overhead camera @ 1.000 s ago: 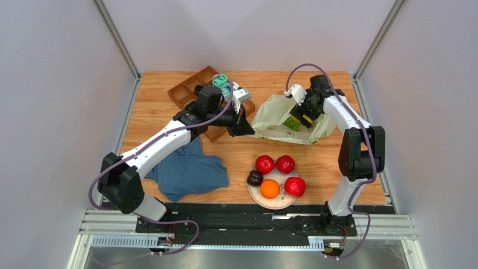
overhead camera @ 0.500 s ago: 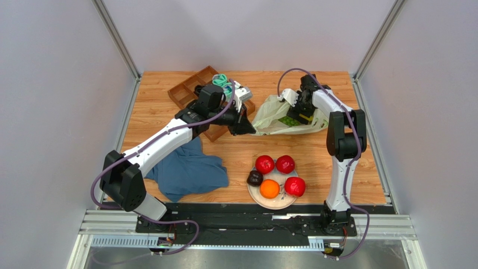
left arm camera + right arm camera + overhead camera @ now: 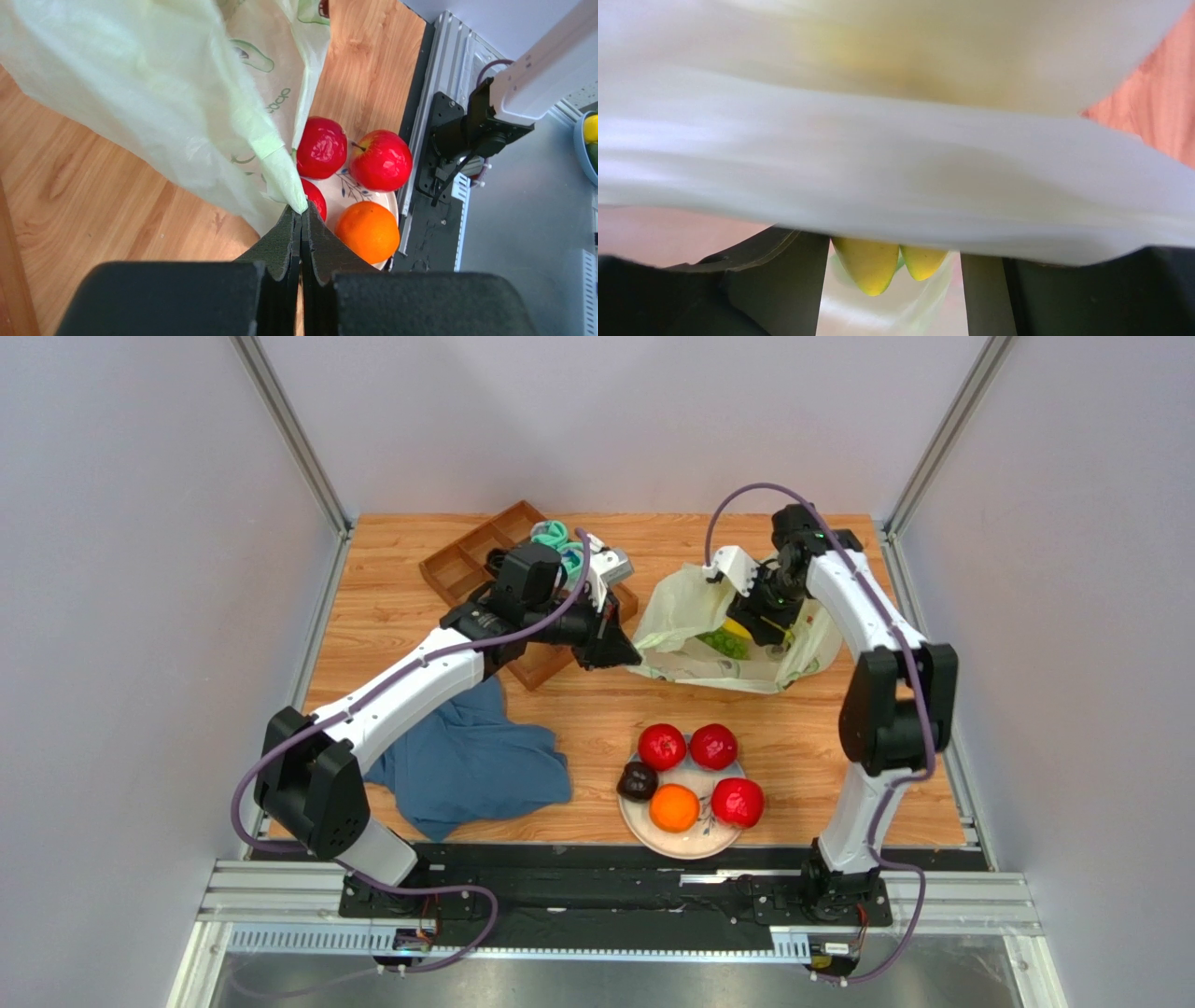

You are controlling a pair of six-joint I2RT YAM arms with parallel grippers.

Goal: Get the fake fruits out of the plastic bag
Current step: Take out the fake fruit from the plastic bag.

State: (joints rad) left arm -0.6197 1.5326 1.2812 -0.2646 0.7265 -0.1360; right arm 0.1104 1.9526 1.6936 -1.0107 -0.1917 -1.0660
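The plastic bag [image 3: 687,616] lies at the back right of the table, pale yellow-green. My left gripper [image 3: 619,650] is shut on its left edge and holds the film up; the pinched corner shows in the left wrist view [image 3: 300,208]. My right gripper [image 3: 759,613] is inside the bag's mouth. In the right wrist view bag film [image 3: 899,154] covers most of the frame. Two yellow banana tips [image 3: 870,264] sit between the spread fingers [image 3: 787,287]. A green grape bunch [image 3: 727,643] shows through the bag. Red apples [image 3: 662,746], a dark fruit [image 3: 637,781] and an orange [image 3: 673,808] lie on a plate [image 3: 697,843].
A brown divided wooden tray [image 3: 477,567] with teal socks [image 3: 550,536] stands behind my left arm. A dark blue cloth [image 3: 470,763] lies at the front left. The plate of fruit also shows in the left wrist view [image 3: 347,197]. Grey walls enclose the table.
My right gripper went back and left into the bag, then shifted right. The bag's mouth has changed shape. My left gripper has stayed shut on the bag's edge.
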